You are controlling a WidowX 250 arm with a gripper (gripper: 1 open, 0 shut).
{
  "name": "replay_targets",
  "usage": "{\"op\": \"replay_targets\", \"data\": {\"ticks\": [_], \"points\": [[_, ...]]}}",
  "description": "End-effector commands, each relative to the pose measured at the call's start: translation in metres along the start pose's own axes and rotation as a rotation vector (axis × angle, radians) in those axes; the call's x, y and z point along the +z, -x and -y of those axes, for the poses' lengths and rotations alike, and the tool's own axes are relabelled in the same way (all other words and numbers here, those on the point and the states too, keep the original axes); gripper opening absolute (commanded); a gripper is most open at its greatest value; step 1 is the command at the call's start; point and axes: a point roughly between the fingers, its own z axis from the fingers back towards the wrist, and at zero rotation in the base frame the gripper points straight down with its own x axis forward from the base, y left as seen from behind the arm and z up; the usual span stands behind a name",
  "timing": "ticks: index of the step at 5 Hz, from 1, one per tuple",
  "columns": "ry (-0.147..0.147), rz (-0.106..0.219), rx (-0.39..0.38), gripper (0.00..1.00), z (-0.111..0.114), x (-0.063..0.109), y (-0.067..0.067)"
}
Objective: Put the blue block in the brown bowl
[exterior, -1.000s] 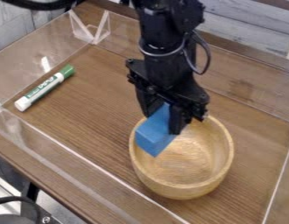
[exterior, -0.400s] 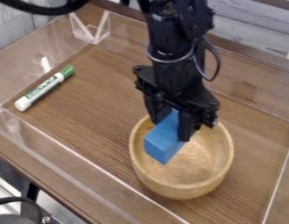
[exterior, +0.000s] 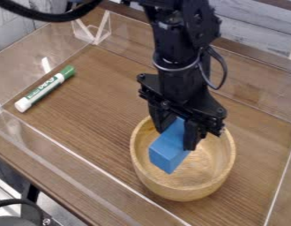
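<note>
The blue block point(exterior: 170, 153) hangs tilted between the black fingers of my gripper point(exterior: 183, 134), which points straight down and is shut on the block's upper part. Its lower end dips into the hollow of the brown bowl point(exterior: 219, 179), a light wooden bowl at the front right of the table. The block sits over the bowl's left half, near the inner wall. Whether it touches the bowl's floor I cannot tell. The arm hides the bowl's far rim.
A green-and-white marker point(exterior: 44, 86) lies at the left of the wooden tabletop. Clear acrylic walls point(exterior: 65, 154) fence the table. A small clear stand point(exterior: 92, 32) is at the back left.
The gripper and the blue block have edged slightly right and lower, from the bowl's left rim to further inside the bowl. The grip looks unchanged.
</note>
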Motion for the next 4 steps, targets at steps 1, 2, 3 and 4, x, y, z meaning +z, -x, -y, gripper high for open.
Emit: {"op": "replay_targets", "data": {"ticks": [1,2,3,4], "points": [[0.01,0.035,0.002,0.0,0.006,0.005,-0.005],[0.014,0.032,0.006,1.0,0.01,0.003,-0.004],[0.018,0.019,0.005,1.0,0.014,0.001,0.001],[0.022,0.009,0.004,1.0,0.016,-0.001,0.003]]}}
